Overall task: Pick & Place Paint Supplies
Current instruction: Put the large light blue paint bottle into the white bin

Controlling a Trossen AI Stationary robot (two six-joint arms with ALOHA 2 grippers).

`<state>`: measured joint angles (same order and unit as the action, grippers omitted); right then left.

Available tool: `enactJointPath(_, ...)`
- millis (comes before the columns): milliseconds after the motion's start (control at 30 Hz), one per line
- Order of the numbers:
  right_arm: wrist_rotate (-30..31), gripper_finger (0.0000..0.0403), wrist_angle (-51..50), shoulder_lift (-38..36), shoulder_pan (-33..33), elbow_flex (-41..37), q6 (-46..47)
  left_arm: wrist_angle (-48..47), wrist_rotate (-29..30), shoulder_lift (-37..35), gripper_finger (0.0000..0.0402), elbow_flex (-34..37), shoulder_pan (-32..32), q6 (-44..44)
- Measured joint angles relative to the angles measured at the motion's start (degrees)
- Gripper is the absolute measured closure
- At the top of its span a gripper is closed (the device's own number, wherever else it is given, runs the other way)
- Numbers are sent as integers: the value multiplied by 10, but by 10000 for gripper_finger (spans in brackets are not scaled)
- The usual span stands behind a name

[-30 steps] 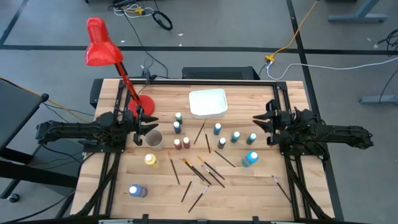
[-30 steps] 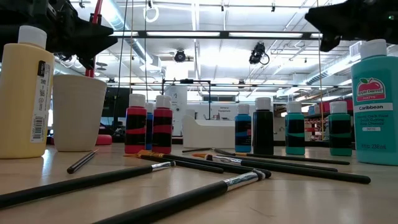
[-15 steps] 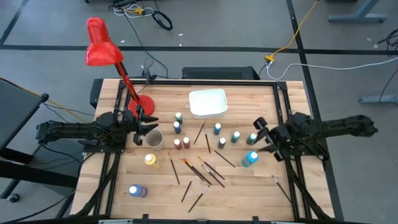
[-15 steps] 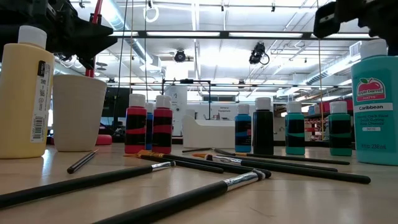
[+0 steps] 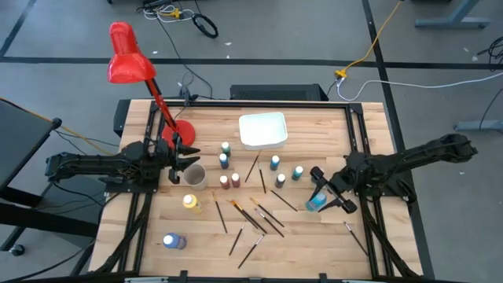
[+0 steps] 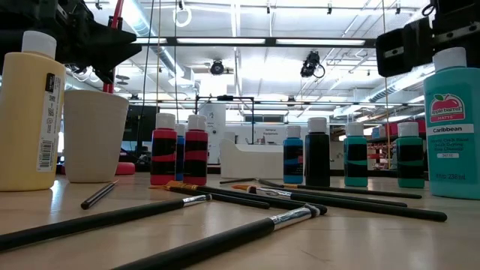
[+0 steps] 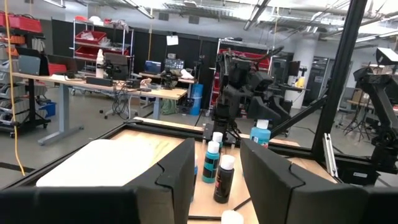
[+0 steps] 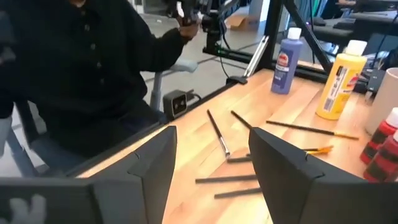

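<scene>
Over the big teal bottle (image 5: 315, 202), I'd centre my open right gripper (image 5: 329, 194) before squeezing; left gripper (image 5: 180, 163) waits part-open.

Bright, even overhead light falls across the worktop (image 5: 314, 236), with faint shadows. In the low view, ceiling strip lights (image 6: 225, 41) glare white; the nearest paintbrushes (image 6: 225, 240) blur softly.

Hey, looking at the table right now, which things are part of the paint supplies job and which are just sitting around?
Part of the job:
- paint bottles, such as the big teal bottle, which the right gripper hovers over, open
- yellow bottle
- blue bottle
- paintbrushes

Just lying about:
- white tray
- beige cup, beside the left gripper
- red lamp
</scene>
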<state>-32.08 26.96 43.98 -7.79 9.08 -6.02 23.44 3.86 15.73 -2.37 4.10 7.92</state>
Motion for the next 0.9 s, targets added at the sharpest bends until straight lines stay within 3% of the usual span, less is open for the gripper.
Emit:
enactJointPath(433,1,220,0,37,0,0,-5,0,0,0,262,0,0,0)
enactJointPath(800,2,322,-9,43,1,0,-6,0,0,0,262,0,0,0)
enactJointPath(900,2,327,17,44,1,-2,-2,0,0,0,262,0,0,0)
